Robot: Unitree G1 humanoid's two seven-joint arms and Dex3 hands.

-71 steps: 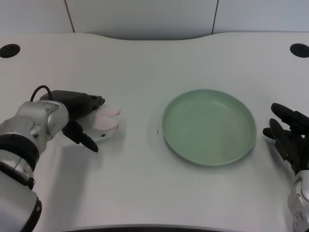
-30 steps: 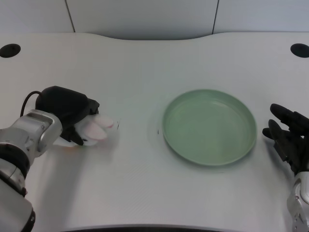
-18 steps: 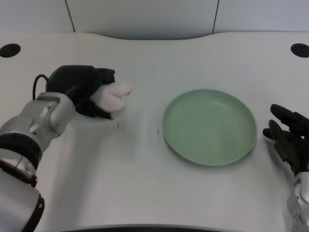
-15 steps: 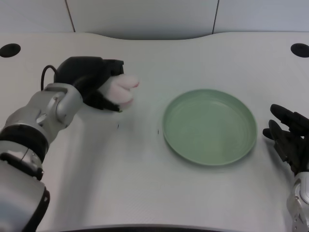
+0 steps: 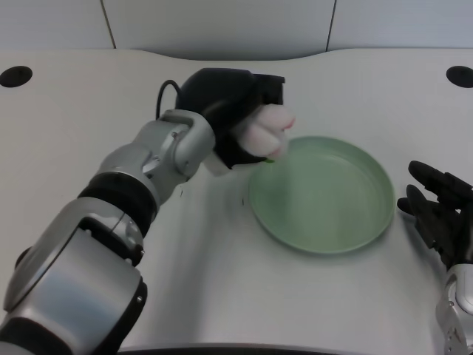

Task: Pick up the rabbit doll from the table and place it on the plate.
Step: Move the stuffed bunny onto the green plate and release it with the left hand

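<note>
While gripping the rabbit doll (image 5: 264, 132), left robot hand (image 5: 233, 111) above green plate's (image 5: 355, 240) far-left rim.

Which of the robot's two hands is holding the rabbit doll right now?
The left hand grips the pink-and-white rabbit doll at the green plate's left rim. The right hand holds nothing, beside the plate.

Doll (image 5: 266, 132): pink and white. Plate (image 5: 325, 194): plain pale green. Left hand (image 5: 230, 111): black; forearm (image 5: 159, 159) silver. Table (image 5: 222, 281): white.

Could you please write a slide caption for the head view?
Left hand holds the rabbit doll over the green plate's far-left rim.
</note>
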